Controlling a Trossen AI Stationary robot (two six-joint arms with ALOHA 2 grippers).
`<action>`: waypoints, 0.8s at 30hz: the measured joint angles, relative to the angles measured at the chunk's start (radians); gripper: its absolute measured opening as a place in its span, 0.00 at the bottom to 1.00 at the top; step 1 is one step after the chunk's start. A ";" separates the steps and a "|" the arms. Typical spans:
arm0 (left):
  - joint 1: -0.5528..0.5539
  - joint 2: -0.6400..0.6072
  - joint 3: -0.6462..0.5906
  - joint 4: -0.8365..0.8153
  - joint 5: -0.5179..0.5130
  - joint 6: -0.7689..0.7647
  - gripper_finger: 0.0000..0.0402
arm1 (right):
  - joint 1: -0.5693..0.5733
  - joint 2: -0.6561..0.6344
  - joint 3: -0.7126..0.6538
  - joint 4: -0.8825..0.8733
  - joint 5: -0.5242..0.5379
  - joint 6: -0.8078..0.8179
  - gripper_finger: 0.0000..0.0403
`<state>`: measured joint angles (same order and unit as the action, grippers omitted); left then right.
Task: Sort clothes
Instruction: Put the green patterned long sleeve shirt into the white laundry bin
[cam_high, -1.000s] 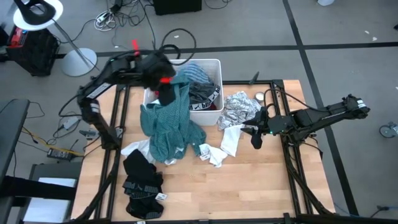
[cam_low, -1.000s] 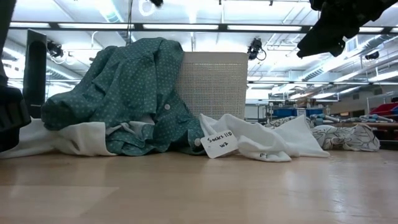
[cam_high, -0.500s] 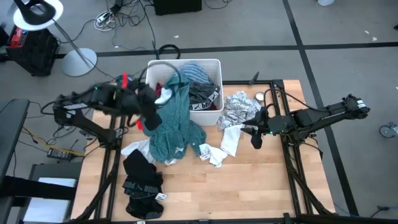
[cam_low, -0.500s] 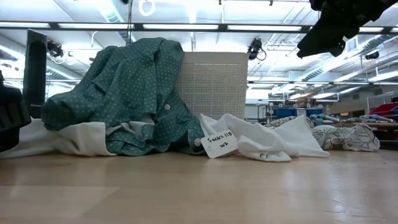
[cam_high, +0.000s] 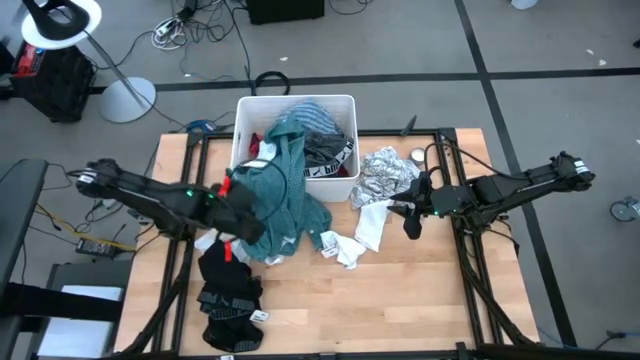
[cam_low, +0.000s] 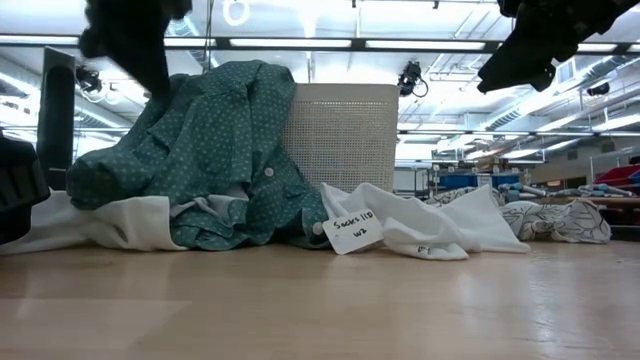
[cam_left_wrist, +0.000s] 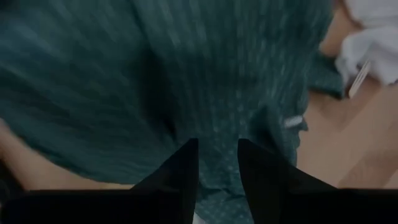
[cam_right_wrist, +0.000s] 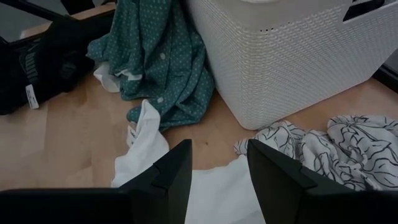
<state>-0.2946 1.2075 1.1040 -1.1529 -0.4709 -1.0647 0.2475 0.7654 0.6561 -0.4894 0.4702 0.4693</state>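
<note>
left jaws (cam_left_wrist: 216, 163) parted over teal garment (cam_high: 283, 197) (right arm waits).

Left gripper (cam_high: 243, 222) over teal shirt (cam_high: 280, 195) beside tub (cam_high: 240, 125).

Wooden table (cam_high: 400, 300) with laundry spread over it

A white tub (cam_high: 345, 185) is set at 12 o'clock, a teal shirt (cam_high: 285, 205) draped from it; black garments (cam_high: 228, 290) are heaped at 8, white pieces (cam_high: 355, 243) lie near centre, a white-grey patterned cloth (cam_high: 385, 175) at 2.
</note>
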 joint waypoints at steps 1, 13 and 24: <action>-0.002 0.004 -0.032 0.033 0.009 -0.017 0.29 | 0.000 0.000 0.000 0.000 0.000 0.000 0.39; -0.010 0.011 -0.280 0.419 0.073 -0.088 0.29 | 0.000 0.000 0.000 0.000 0.000 0.000 0.39; -0.009 0.011 -0.405 0.499 0.078 -0.144 0.10 | 0.000 0.000 0.000 0.002 0.000 0.007 0.39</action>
<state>-0.3038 1.2182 0.6994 -0.6536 -0.3933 -1.2089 0.2477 0.7658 0.6560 -0.4874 0.4698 0.4763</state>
